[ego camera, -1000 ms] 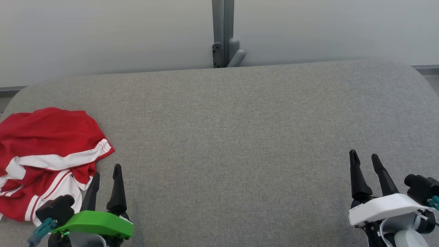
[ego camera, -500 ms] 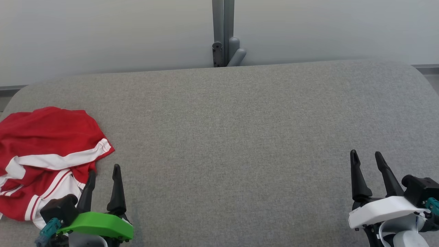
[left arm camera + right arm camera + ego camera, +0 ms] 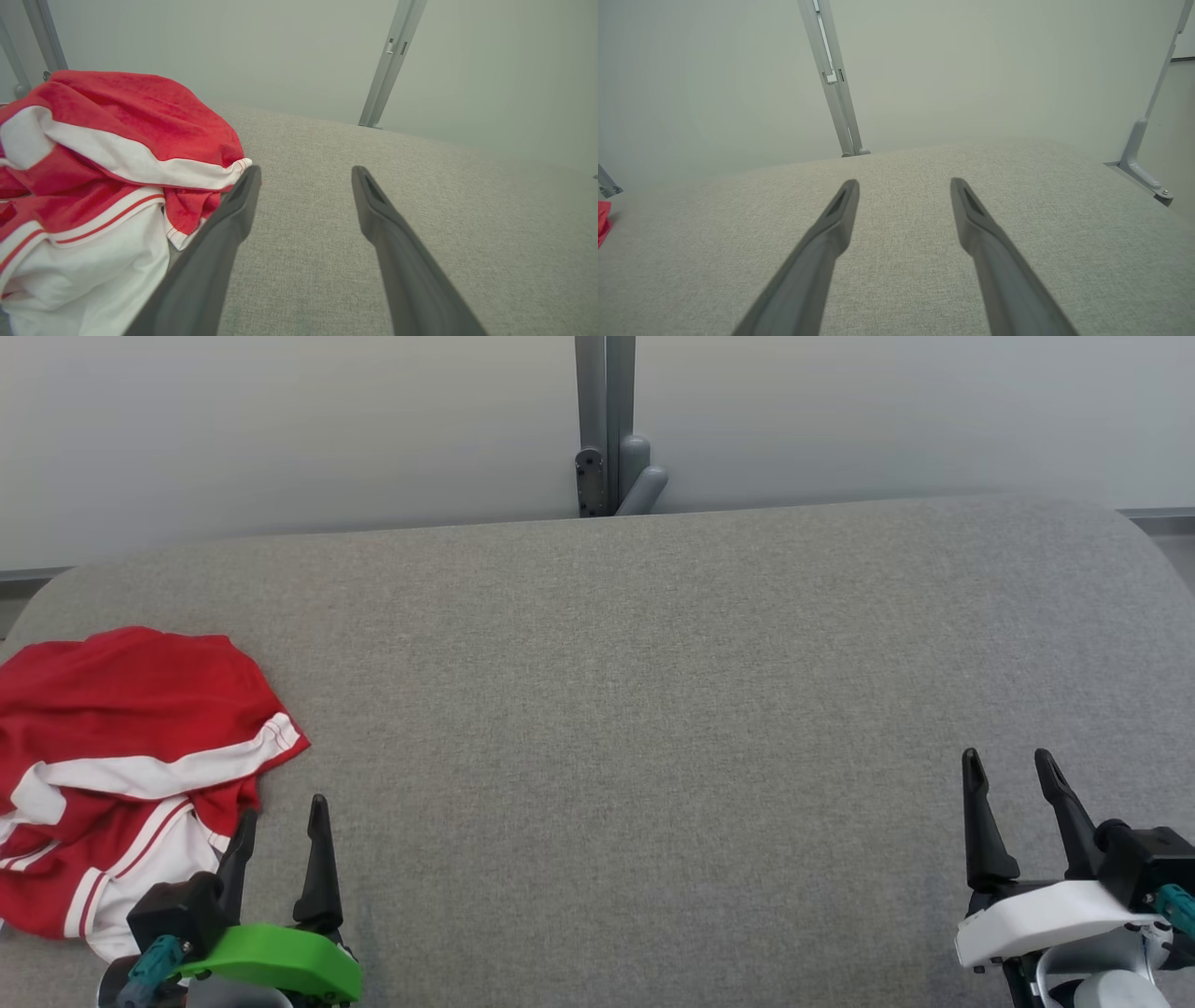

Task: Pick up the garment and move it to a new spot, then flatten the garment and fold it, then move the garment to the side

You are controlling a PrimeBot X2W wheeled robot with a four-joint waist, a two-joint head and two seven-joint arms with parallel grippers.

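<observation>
A crumpled red garment (image 3: 131,747) with white bands lies in a heap at the left end of the grey padded table (image 3: 635,709). My left gripper (image 3: 280,812) stands open at the heap's near right corner, nothing between its fingers. In the left wrist view the garment (image 3: 107,186) bulks up on the left, and the left finger (image 3: 219,233) lies right beside its hem; I cannot tell whether they touch. My left gripper (image 3: 306,172) points over bare cloth. My right gripper (image 3: 1011,761) stands open and empty at the table's near right, and in its own wrist view the right gripper (image 3: 903,184) points over bare table.
A pale wall runs behind the table, with a grey metal post (image 3: 607,429) and bracket at its middle. The table's far corners are rounded. A grey bracket (image 3: 1139,163) stands past the table's right end in the right wrist view.
Both grippers have drawn back a little toward the near edge, still open. The garment has not moved.
</observation>
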